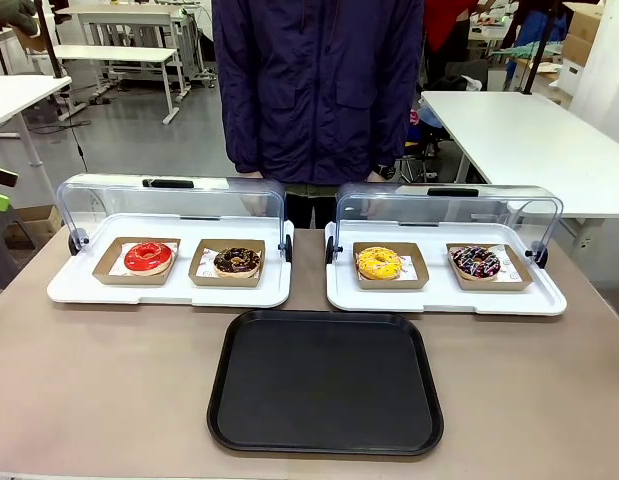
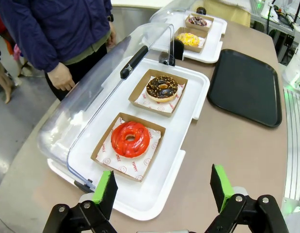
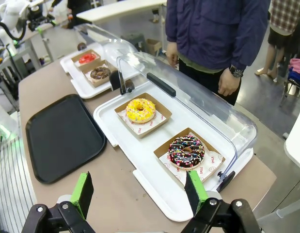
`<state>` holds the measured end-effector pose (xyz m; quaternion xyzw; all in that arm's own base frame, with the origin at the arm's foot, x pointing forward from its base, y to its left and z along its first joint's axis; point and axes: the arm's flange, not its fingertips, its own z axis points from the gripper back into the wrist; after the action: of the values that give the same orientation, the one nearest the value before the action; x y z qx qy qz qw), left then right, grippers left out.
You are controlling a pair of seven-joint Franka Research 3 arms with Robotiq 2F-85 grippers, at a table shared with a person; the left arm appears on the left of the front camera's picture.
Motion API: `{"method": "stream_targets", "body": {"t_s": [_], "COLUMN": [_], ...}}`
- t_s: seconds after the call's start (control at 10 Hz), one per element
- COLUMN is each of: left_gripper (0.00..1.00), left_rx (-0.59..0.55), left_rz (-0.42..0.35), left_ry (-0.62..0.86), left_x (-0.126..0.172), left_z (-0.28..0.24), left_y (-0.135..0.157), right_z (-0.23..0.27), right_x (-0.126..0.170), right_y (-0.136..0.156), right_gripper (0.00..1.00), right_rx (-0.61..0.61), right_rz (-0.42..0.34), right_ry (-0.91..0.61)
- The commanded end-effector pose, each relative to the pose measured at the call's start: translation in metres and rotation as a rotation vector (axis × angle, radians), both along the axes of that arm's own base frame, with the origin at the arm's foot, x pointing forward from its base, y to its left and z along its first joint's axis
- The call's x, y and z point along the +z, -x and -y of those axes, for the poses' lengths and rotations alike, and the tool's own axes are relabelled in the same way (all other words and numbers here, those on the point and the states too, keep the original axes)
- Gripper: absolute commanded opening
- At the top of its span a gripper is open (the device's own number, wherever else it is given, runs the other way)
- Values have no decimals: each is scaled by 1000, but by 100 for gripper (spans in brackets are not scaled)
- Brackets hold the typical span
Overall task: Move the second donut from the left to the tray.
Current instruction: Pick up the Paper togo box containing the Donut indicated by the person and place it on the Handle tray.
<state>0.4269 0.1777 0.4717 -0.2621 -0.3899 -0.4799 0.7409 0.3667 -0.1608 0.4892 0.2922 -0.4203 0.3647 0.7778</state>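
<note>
Left of centre, chocolate donut [image 1: 236,261] lies flat, hole upward.
Black tray [image 1: 325,380] lies lower centre; left gripper [image 2: 162,183] and right gripper [image 3: 139,187] both have fingers spread apart.

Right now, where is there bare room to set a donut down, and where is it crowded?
The black tray is entirely bare; behind it lie the left white tray and right white tray. Bare table flanks it on both sides. Crowded: the left white tray holds the red donut and chocolate donut in holders side by side; the right holds two likewise.
</note>
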Motion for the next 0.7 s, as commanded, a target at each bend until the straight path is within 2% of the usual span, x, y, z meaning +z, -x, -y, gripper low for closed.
{"method": "stream_targets", "body": {"t_s": [0.0, 0.6], "left_gripper": [100, 100], "left_rx": [-4, -4], "left_rz": [8, 8], "left_ry": [14, 14], "left_x": [0, 0], "left_z": [0, 0], "left_y": [0, 0], "right_z": [1, 1], "right_x": [1, 1], "right_y": [-4, -4], "right_gripper": [100, 100], "right_rx": [9, 9], "right_rz": [37, 37], "right_ry": [-9, -9]}}
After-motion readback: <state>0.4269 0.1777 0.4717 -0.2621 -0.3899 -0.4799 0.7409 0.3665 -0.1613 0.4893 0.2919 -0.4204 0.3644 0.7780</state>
